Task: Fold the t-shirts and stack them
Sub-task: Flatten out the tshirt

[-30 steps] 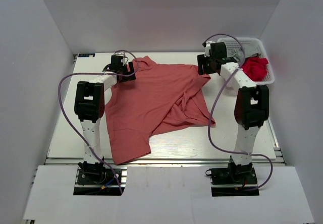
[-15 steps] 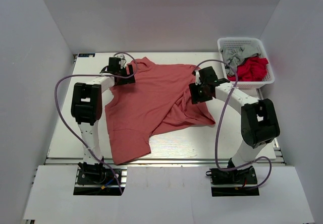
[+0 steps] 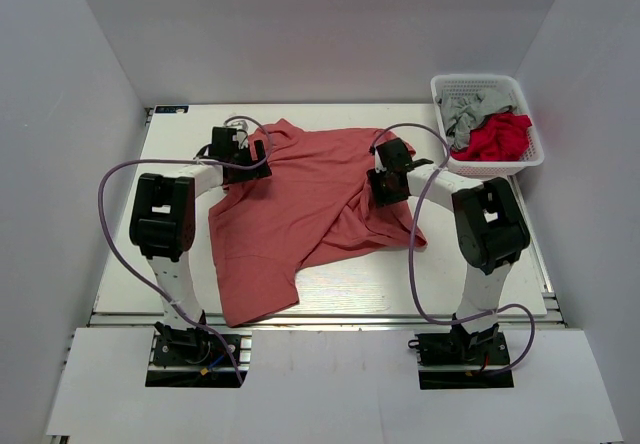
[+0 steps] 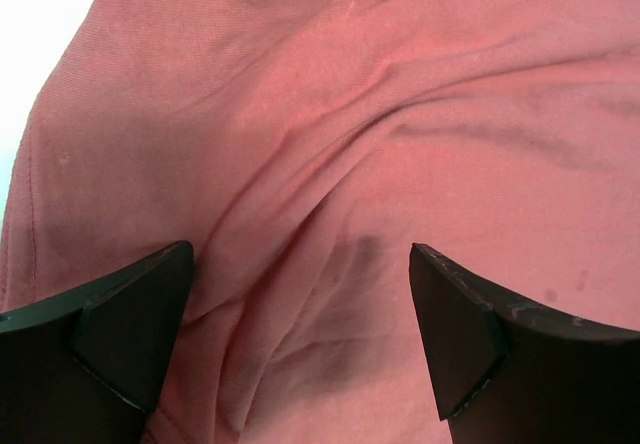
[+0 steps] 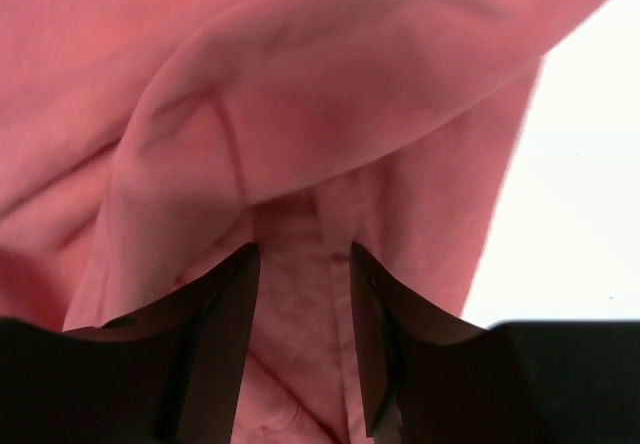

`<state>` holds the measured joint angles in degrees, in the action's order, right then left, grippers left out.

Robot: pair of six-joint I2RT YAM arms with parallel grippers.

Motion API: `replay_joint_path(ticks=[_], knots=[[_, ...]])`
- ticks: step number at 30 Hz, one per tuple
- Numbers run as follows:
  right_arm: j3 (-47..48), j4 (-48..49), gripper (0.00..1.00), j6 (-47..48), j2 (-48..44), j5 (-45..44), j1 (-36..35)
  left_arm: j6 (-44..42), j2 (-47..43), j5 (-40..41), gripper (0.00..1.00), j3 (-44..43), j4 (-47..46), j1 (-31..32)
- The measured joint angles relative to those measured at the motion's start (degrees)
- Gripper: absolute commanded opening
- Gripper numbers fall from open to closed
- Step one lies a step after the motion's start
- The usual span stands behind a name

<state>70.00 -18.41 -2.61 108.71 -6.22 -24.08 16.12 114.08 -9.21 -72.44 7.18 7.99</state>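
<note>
Pretty clearly a robotics lab test cell: plain white panels (image 3: 70, 104) box in a white table (image 3: 125, 254), left arm (image 3: 163, 226) and right arm (image 3: 490, 229) bolted to a metal rail (image 3: 340, 315) along the bottom, plastic laundry basket (image 3: 478, 85) upper right.

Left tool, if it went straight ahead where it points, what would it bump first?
Probably the salmon-red t-shirt: its cloth lies right ahead of the left tool, though depth is unclear.

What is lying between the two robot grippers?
The salmon-red t-shirt lies spread between the left gripper and the right gripper, seen in the top view.
</note>
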Motion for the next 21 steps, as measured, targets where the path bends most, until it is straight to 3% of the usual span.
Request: replay_joint_path(ticks=[6,9,11,21], knots=[[0.0,1.9,0.33,-2.0,0.5,-4.3,0.2,0.4,0.4,0.6,0.99,-0.5,0.0,-0.4],[0.0,2.0,0.1,-2.8,0.6,-6.3,0.2,0.5,1.8,2.7,0.99,-2.6,0.5,-0.4],[0.0,2.0,0.04,-3.6,0.6,-7.7,0.4,0.5,2.8,4.1,0.99,-4.0,0.9,-0.4],[0.0,1.9,0.0,-6.1,0.3,-11.9,2.6,0.4,8.1,10.3,0.99,-11.4,1.8,-0.4]])
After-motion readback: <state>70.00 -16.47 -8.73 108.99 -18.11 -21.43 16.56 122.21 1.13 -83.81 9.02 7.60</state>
